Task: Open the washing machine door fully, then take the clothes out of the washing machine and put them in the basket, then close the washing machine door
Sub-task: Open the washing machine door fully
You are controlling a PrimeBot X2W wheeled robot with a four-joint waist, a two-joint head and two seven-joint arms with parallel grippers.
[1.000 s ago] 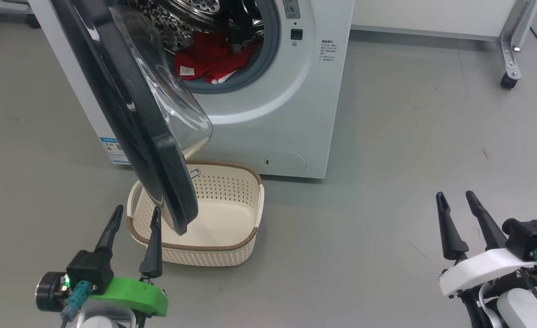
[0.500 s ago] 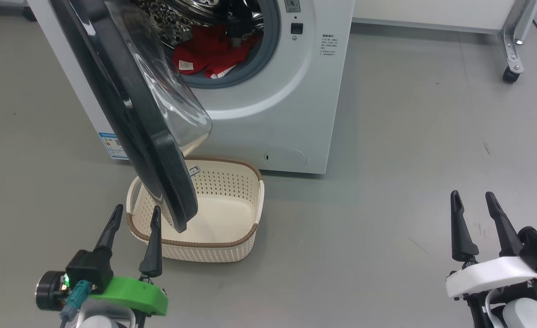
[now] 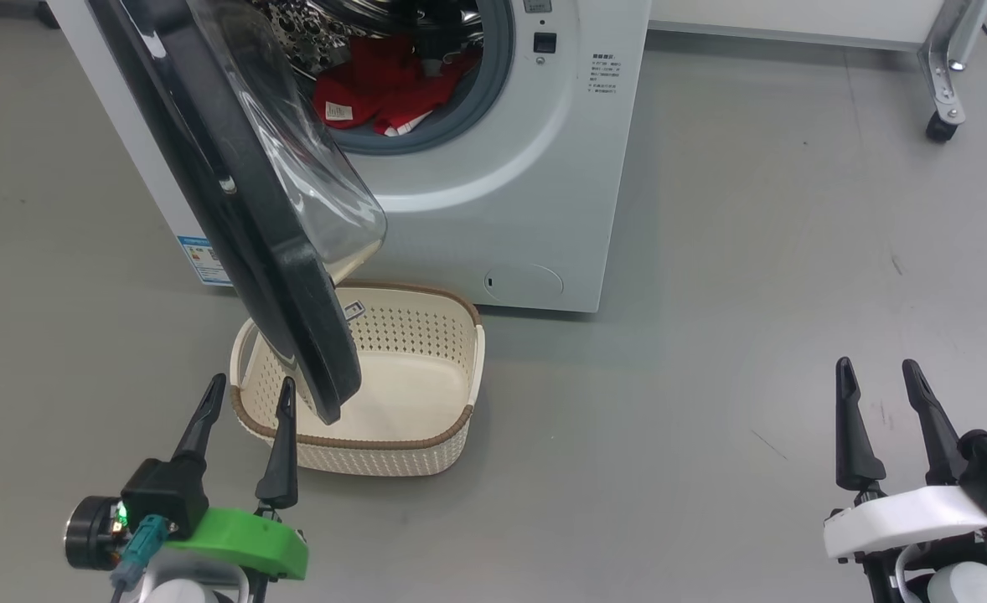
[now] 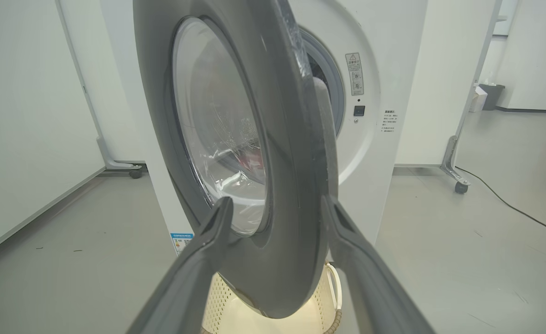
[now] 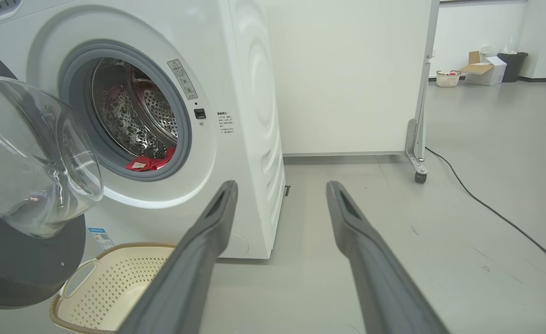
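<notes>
Washing machine door (image 3: 242,193) hangs part-open, its black edge over the left side of the basket (image 3: 426,440), just beyond my left gripper (image 3: 254,383), jaws apart. My right gripper (image 3: 876,365), jaws apart, faces open floor (image 3: 753,251).

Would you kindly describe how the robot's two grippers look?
The left gripper has two long, dark, tapered fingers on a bright green mount, with a teal plug and small green light. The right gripper has matching fingers on a white mount, with a teal plug.
</notes>
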